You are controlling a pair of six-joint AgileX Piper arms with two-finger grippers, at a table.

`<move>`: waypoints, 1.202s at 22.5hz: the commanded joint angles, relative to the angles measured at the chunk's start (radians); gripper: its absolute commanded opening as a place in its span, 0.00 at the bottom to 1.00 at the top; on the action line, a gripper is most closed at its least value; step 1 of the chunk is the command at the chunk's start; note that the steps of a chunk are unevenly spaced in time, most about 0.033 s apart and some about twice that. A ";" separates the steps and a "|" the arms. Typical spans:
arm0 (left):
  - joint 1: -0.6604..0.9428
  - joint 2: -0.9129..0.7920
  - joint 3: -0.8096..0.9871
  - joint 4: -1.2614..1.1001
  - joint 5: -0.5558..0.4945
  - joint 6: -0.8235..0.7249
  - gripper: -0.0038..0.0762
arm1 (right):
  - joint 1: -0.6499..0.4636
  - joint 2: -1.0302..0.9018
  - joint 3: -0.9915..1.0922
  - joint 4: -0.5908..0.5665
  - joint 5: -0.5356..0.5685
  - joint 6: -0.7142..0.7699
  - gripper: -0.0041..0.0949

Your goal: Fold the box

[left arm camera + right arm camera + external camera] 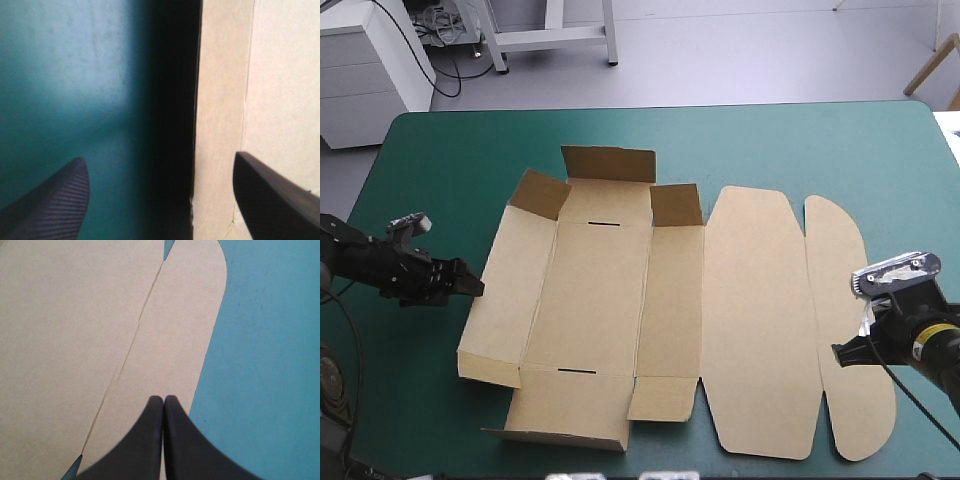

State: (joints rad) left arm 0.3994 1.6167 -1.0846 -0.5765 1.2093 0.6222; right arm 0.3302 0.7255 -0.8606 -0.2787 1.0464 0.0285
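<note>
Two black fingers (145, 440) of the right gripper (163, 400) are nearest. They are pressed together into one point, with nothing between them. They sit over the round flap (855, 330) of the box (610, 300), close to where the brown board meets the teal-green cover (800, 140). They do not touch the board.

The box lies in the middle of the table, a little toward the near side. It is one big cut sheet of brown board, and most of it is flat. The lid (755, 320) lies flat on the right, with the round flap next to it at the very right. The bottom part is on the left. Its far wall (608, 165) stands up a bit, with a small flap tipped up at each side. The left wall (508, 300) leans up too, and the near wall (570, 408) lifts just a little. Two thin slots show in the board, one at the far fold and one at the near fold.

The left gripper (475, 287) is wide open and holds nothing. It is just beside the left wall, pointing at it. One finger is over the cover and the other is over the board.
</note>
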 commanded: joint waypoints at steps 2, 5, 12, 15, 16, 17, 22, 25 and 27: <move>-0.003 -0.036 0.047 -0.071 0.093 0.032 0.75 | -0.005 -0.001 -0.027 -0.027 -0.058 -0.010 0.02; -0.024 -0.036 0.077 -0.062 0.093 0.034 0.75 | -0.005 -0.001 -0.027 -0.025 -0.067 -0.010 0.02; -0.143 -0.036 0.092 -0.075 0.093 0.035 0.75 | -0.005 -0.001 -0.027 -0.023 -0.077 -0.010 0.02; -0.209 -0.036 0.092 -0.094 0.093 0.026 0.75 | -0.005 -0.001 -0.027 -0.023 -0.077 -0.010 0.02; -0.215 -0.036 0.094 -0.098 0.093 0.017 0.75 | -0.005 -0.001 -0.027 -0.023 -0.077 -0.010 0.02; -0.222 -0.036 0.096 -0.100 0.093 0.004 0.75 | -0.005 -0.001 -0.027 -0.023 -0.077 -0.010 0.02; -0.222 -0.036 0.099 -0.108 0.093 -0.028 0.75 | -0.005 -0.001 -0.027 -0.023 -0.075 -0.010 0.02; -0.222 -0.036 0.101 -0.108 0.093 -0.028 0.53 | -0.005 -0.001 -0.027 -0.023 -0.074 -0.010 0.02; -0.222 -0.036 0.101 -0.113 0.093 -0.028 0.24 | -0.005 -0.001 -0.027 -0.023 -0.074 -0.010 0.02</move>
State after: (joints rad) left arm 0.1821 1.6167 -0.9695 -0.6380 1.1985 0.6008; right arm 0.3302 0.7244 -0.8595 -0.2787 1.0234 0.0276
